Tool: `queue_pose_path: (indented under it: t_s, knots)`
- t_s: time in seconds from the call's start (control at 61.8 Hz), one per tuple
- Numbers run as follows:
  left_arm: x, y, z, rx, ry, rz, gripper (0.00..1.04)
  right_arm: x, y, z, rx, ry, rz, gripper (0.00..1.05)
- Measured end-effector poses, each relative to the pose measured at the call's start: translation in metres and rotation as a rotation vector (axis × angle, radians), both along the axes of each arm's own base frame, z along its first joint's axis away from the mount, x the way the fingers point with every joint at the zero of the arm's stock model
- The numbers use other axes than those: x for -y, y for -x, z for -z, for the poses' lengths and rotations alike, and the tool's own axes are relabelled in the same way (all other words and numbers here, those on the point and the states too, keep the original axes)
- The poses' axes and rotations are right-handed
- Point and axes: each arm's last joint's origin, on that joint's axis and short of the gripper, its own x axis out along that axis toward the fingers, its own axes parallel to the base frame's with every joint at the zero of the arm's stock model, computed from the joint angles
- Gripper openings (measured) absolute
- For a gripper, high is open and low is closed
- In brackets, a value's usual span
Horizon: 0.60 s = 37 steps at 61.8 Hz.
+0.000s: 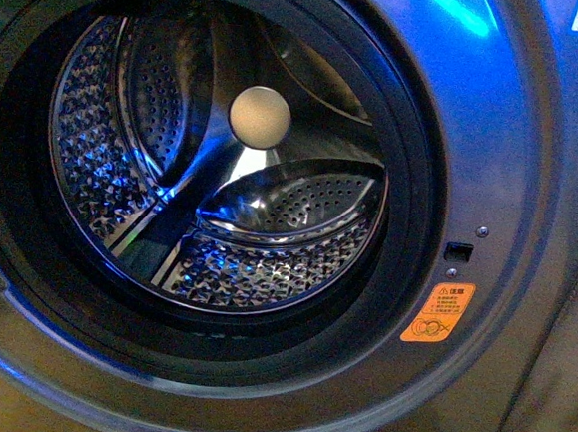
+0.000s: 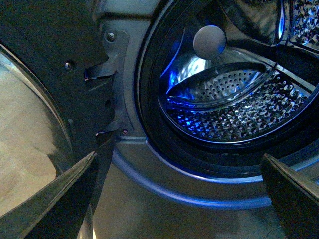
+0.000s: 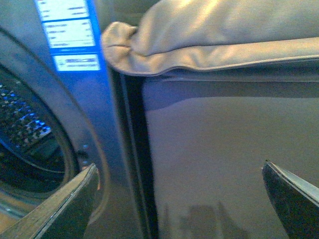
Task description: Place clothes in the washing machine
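Observation:
The washing machine (image 1: 518, 164) fills the front view, grey, with its black-rimmed mouth open. Its perforated steel drum (image 1: 265, 264) glows blue and holds nothing that I can see. An orange sticker (image 1: 438, 313) sits right of the mouth. The clothes are to the right of the machine. My left gripper (image 2: 179, 199) is open and empty in front of the machine's lower rim, with the drum (image 2: 239, 109) beyond it. My right gripper (image 3: 179, 199) is open and empty, facing a grey panel (image 3: 224, 149) beside the machine (image 3: 99, 124). Neither arm shows in the front view.
The round glass door (image 2: 25, 139) hangs open at the hinge side, close to one left finger (image 2: 60, 199). The pale beige padded clothes lie on top of the grey panel. White labels (image 3: 70, 30) are stuck on the machine's front.

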Motion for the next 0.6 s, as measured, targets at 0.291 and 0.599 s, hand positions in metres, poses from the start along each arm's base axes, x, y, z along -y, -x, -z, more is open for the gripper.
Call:
queue_pose_path:
  t_s: [0.291,0.599]
  knots:
    - [0.000,0.000,0.000,0.000,0.000,0.000,0.98,0.080,-0.009,-0.003,-0.130,-0.069,0.220,0.97]
    - [0.000,0.000,0.000,0.000,0.000,0.000,0.98,0.160,-0.001,0.058,-0.457,-0.045,0.436,0.97]
